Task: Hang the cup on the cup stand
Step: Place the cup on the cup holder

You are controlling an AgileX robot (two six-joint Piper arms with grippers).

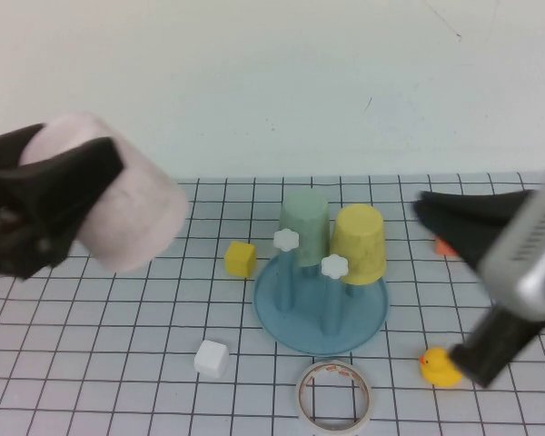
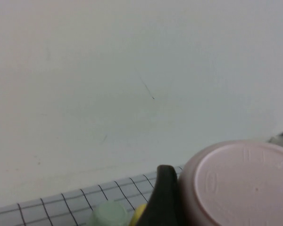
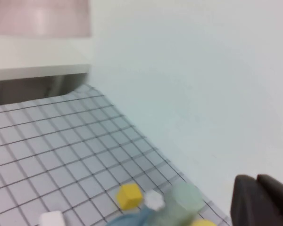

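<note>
Two grippers we see: left gripper (image 1: 45,204) clamps cup (image 1: 127,204) aloft, far left of stand (image 1: 320,313); right gripper (image 1: 436,216) raised at right, fingers closed, empty.

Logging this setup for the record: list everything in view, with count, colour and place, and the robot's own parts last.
cup: one, pale pink, held tilted in the air over the table's left side.
cup stand: one, light blue with white flower knobs, mid-table; two front pegs bare.
mint-green cup: one, upside down on a rear peg.
yellow cup: one, upside down on the peg beside it.
yellow cube: one, left of the stand.
white cube: one, front left of the stand.
tape roll: one, white, flat, in front of the stand.
rubber duck: one, yellow, front right.
left tool: black, shut on the cup.
right tool: black, raised at right, holding nothing.
</note>
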